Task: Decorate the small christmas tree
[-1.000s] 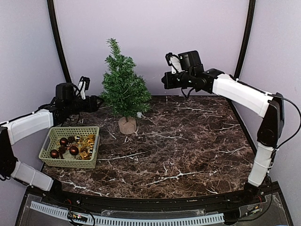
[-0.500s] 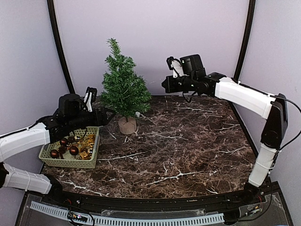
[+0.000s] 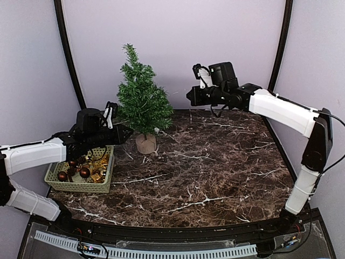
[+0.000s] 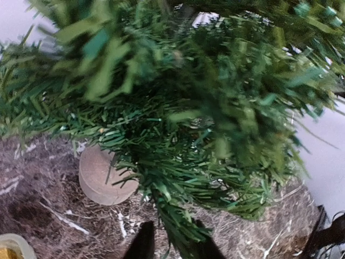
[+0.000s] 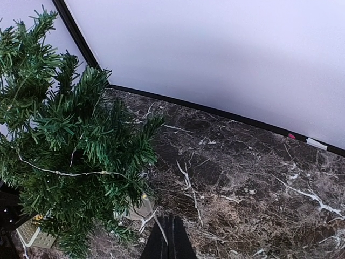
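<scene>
Two left fingers point(image 4: 143, 245) narrowly flank a small christmas tree point(image 4: 205, 135) branch; right fingers point(image 5: 163, 244) closed, clear of it.

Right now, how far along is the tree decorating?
Barely begun. No ornament shows on the small christmas tree, only a pale strand. In hand: the left hand has a low branch between its fingers. Left: the baubles in the basket; the right hand hangs shut.

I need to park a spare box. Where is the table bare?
Free: the middle and right of the table, from the small christmas tree across to the right arm, plus the near edge. Crowded: the left, where basket, tree and left end effector bunch together.
</scene>
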{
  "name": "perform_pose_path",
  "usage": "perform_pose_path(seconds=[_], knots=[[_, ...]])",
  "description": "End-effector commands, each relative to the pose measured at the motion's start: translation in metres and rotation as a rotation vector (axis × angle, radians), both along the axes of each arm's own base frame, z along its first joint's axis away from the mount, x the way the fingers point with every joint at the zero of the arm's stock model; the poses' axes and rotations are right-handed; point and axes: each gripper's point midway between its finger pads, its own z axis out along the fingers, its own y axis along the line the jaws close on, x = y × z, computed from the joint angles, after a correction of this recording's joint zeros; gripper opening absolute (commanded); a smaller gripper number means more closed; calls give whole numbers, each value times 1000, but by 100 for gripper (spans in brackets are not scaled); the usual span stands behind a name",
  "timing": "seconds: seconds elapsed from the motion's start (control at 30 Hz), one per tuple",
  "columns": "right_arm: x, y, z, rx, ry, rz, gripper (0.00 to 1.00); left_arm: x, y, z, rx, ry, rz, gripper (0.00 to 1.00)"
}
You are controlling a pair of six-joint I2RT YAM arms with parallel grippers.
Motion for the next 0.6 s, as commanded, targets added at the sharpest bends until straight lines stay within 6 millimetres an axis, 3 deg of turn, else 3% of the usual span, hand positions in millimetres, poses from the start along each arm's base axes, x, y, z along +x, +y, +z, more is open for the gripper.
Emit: perform_pose_path(seconds=[0.0, 0.07, 0.17, 0.3, 0.43, 0.57], knots=[[-8, -2, 24, 44, -48, 6, 0, 4, -8, 19, -14, -42, -25, 5], [-14, -4, 26, 43, -46, 8, 0, 1, -3, 20, 0, -45, -16, 0], [-28, -4, 30, 32, -51, 32, 0, -8, 8, 31, -3, -77, 9, 0], [-54, 0, 33, -23, -71, 60, 0, -15, 21, 28, 24, -70, 18, 0], [-86, 6, 32, -49, -59, 123, 0, -6, 53, 23, -12, -55, 64, 0], [-119, 17, 25, -55, -28, 210, 0, 6, 66, 22, -40, -72, 49, 0]])
